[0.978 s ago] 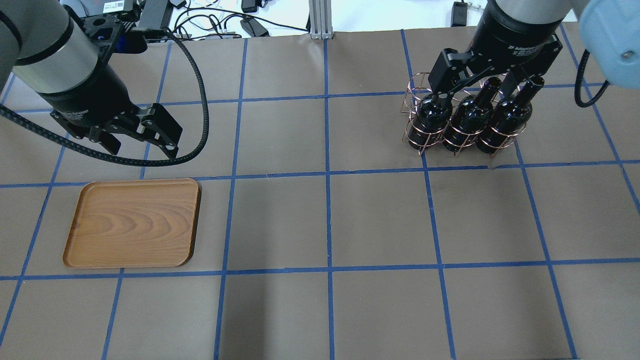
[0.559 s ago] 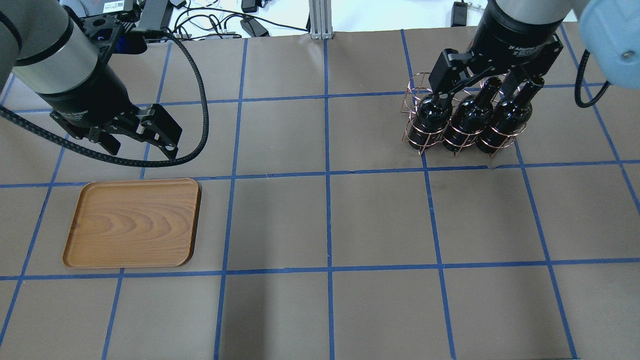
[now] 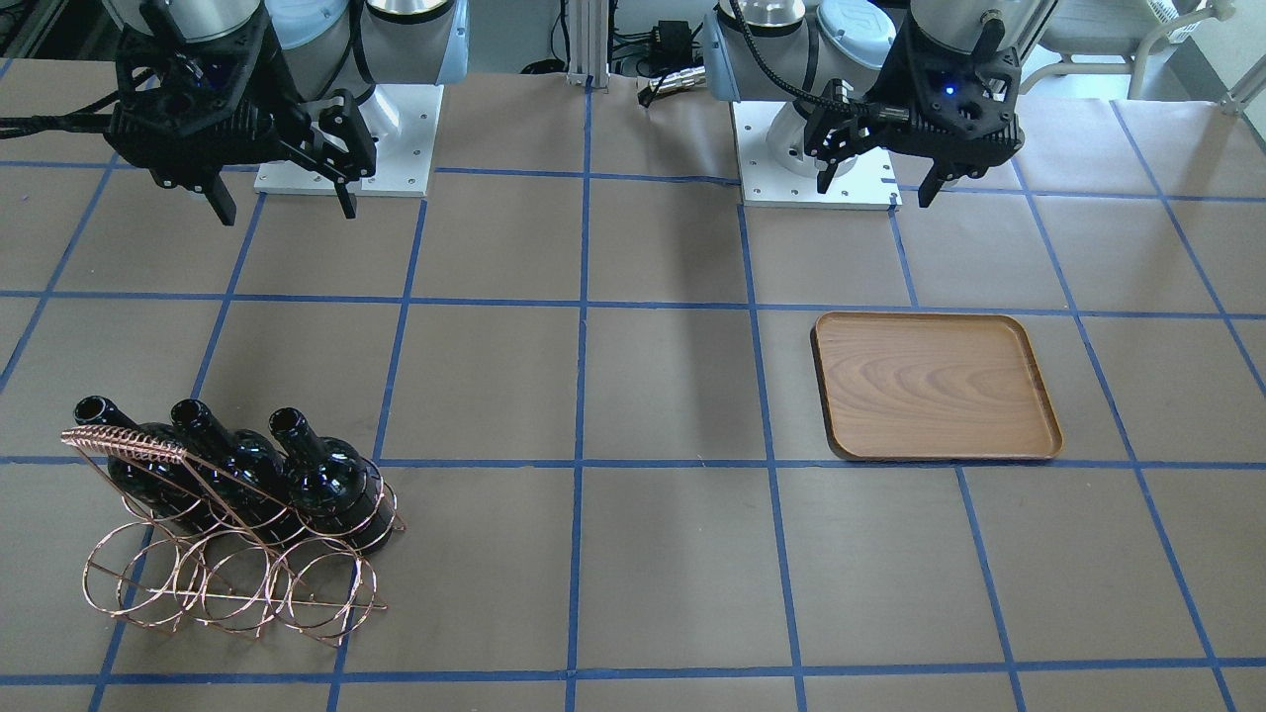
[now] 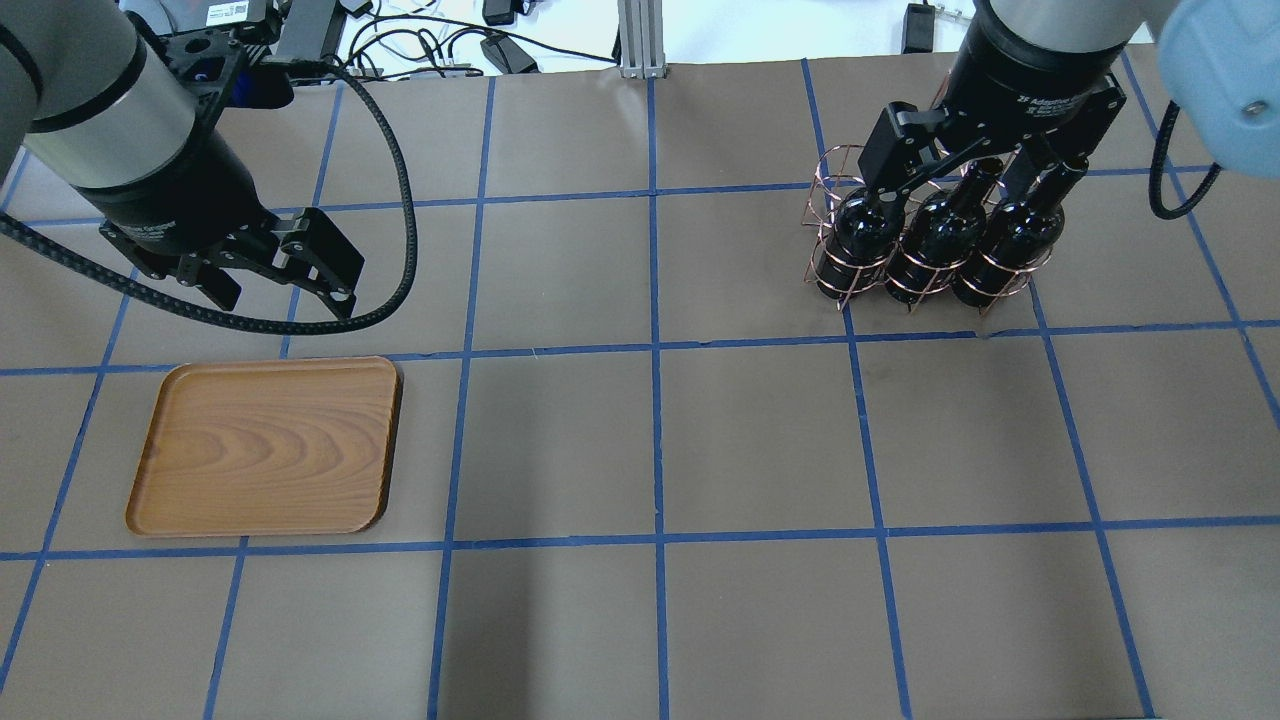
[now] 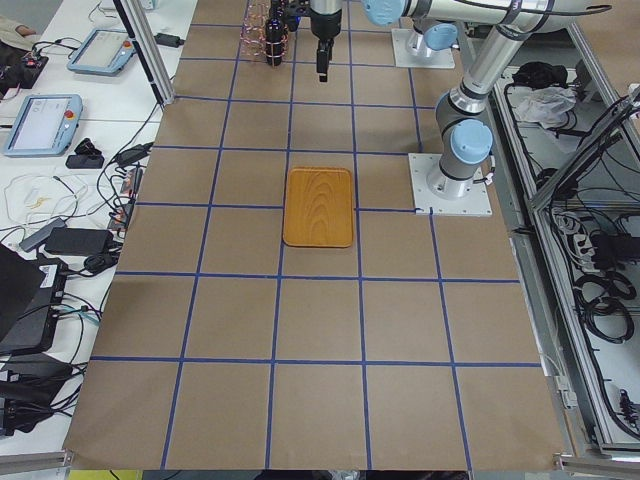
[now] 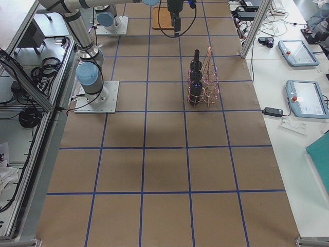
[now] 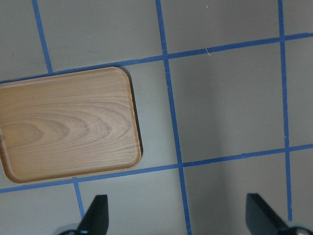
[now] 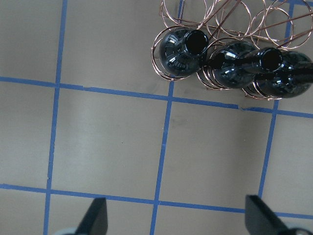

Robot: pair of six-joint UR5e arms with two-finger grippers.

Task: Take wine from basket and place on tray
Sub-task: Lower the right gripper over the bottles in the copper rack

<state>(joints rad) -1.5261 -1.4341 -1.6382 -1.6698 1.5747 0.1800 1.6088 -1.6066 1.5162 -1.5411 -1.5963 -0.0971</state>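
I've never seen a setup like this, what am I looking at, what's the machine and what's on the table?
This is a two-armed robot at a table covered in brown paper with blue tape lines. Six cameras show one moment: one faces the robot, one looks over its shoulders, one sits at each table end, and one rides on each wrist, looking down. Each arm ends in a two-finger gripper; the left gripper and the right gripper are both open and hold nothing. On the table are an empty wooden tray and a copper wire basket holding three dark bottles.
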